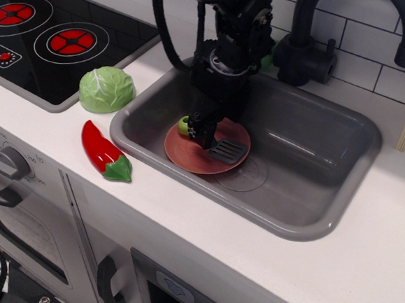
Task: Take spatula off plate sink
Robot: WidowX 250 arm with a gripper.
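The spatula lies on the terracotta plate [188, 154] at the left of the grey sink [314, 160]. Its grey slotted blade [228, 151] points right. Only the left end of its lime-green handle [183, 125] shows, because the black gripper [204, 132] has come straight down over the handle's middle. The fingers [207, 133] are drawn in tight on both sides of the handle and look shut on it. The spatula still rests on the plate.
A green cabbage [107, 88] and a red chili pepper [104, 151] lie on the white counter left of the sink. The black stovetop [50, 38] is at the far left. The black faucet [316, 41] stands behind the sink. A drain imprint [246, 172] marks the sink floor.
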